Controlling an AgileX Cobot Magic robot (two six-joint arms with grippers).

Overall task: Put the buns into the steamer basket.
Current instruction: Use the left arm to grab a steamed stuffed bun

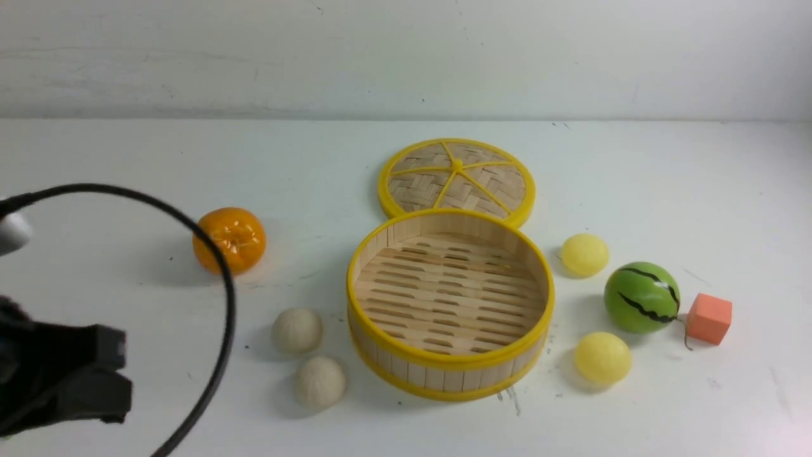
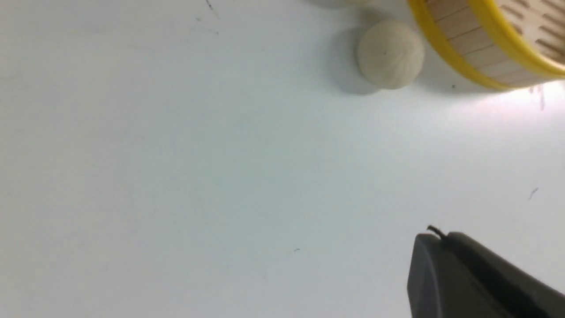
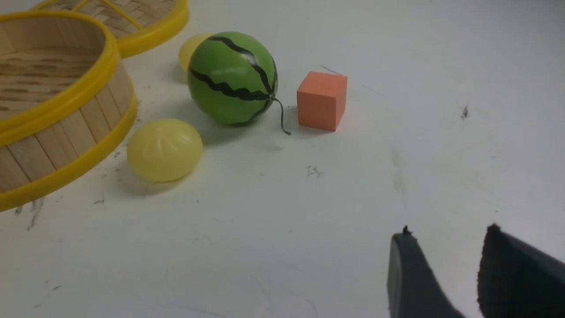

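The steamer basket (image 1: pixel 444 379) stands empty mid-table. Two cream-white buns lie left of it, one farther (image 1: pixel 297 330) and one nearer (image 1: pixel 319 381). Two pale yellow buns lie right of it, one farther (image 1: pixel 584 254) and one nearer (image 1: pixel 602 357). My left arm (image 1: pixel 60 374) is at the near left, well short of the cream buns. In the left wrist view my left gripper (image 2: pixel 441 238) is shut and empty, with a cream bun (image 2: pixel 390 54) and the basket (image 2: pixel 468 35) ahead. My right gripper (image 3: pixel 448 234) is open and empty, short of a yellow bun (image 3: pixel 164 149) beside the basket (image 3: pixel 66 132).
The flat woven lid (image 1: pixel 457 178) lies behind the basket. An orange tangerine (image 1: pixel 229 240) sits at the left. A green striped watermelon ball (image 1: pixel 642 297) and an orange cube (image 1: pixel 708 318) sit at the right, between and beyond the yellow buns. A black cable (image 1: pixel 225 292) arcs over the left side.
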